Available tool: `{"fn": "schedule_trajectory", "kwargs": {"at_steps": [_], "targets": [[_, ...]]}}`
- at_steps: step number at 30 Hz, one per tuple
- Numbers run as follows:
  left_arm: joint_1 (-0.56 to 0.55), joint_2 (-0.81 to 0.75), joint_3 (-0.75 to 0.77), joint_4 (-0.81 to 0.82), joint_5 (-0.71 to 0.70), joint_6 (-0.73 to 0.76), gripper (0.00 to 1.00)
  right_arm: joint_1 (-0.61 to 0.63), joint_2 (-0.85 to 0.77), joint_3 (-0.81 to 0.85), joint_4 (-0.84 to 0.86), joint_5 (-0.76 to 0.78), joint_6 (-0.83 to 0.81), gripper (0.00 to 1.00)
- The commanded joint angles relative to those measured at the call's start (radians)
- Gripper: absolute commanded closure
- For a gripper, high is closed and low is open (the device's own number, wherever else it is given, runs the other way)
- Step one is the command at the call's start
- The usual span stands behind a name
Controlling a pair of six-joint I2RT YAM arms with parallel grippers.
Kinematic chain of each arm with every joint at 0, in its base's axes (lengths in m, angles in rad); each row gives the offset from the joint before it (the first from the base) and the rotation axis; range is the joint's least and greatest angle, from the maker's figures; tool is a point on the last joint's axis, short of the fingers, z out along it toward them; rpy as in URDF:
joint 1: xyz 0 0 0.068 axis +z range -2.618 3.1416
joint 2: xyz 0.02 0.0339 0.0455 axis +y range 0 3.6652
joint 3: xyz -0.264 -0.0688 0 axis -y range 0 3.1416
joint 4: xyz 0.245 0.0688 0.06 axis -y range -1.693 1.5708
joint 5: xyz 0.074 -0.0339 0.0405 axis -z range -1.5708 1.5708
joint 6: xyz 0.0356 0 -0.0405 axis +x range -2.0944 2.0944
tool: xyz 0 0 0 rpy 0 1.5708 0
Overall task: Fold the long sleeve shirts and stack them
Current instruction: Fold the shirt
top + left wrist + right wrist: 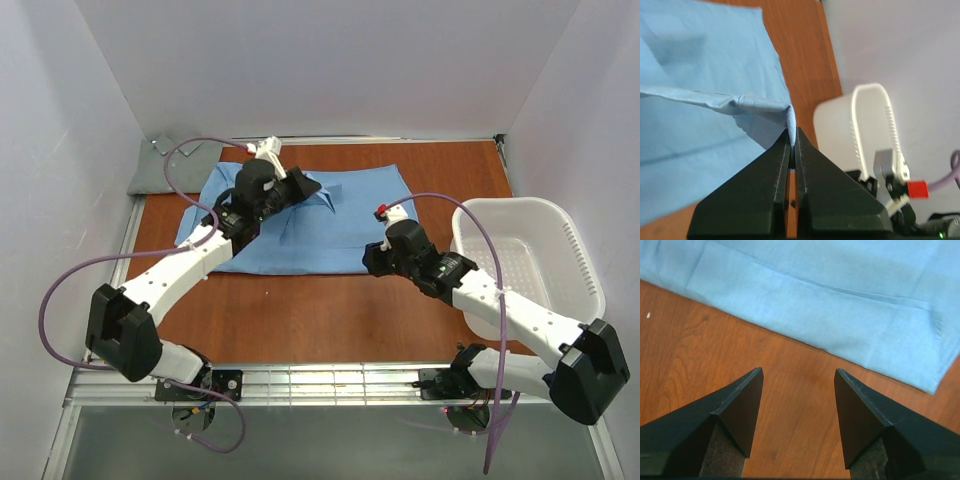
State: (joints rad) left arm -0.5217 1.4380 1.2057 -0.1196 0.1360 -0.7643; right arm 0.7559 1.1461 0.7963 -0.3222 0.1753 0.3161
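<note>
The left gripper (792, 137) was closed on a raised fold of the light blue shirt (695, 165). The right gripper (797, 380), open and empty, hung over the table (685, 350) just before the shirt's near hem.

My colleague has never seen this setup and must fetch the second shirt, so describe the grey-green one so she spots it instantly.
Start at the wooden table and look to its far left corner. The grey-green shirt lies there folded into a small, flat rectangle, beside the far left corner of the light blue shirt. It is the only dull grey-green cloth; its neighbour is blue and spread flat.
</note>
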Motion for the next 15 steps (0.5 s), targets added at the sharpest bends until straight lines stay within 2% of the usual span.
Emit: {"fn": "schedule_trajectory", "kwargs": {"at_steps": [1, 6, 8, 11, 12, 15], "targets": [[-0.107, -0.079, -0.077, 0.098, -0.116, -0.177, 0.97, -0.016, -0.086, -0.025, 0.028, 0.117, 0.08, 0.46], [-0.283, -0.016, -0.107, 0.213, -0.255, -0.23, 0.91, -0.029, -0.207, -0.077, 0.029, 0.222, 0.147, 0.46], [-0.319, 0.021, -0.109, 0.265, -0.285, -0.225, 0.89, -0.033, -0.236, -0.094, 0.028, 0.271, 0.172, 0.46], [-0.347, 0.1, -0.115, 0.329, -0.274, -0.221, 0.78, -0.036, -0.284, -0.121, 0.023, 0.305, 0.192, 0.45], [-0.353, 0.122, -0.112, 0.333, -0.266, -0.219, 0.68, -0.036, -0.296, -0.13, 0.022, 0.306, 0.193, 0.45], [-0.354, 0.173, -0.104, 0.334, -0.233, -0.196, 0.5, -0.038, -0.29, -0.134, -0.003, 0.3, 0.201, 0.44]]}}
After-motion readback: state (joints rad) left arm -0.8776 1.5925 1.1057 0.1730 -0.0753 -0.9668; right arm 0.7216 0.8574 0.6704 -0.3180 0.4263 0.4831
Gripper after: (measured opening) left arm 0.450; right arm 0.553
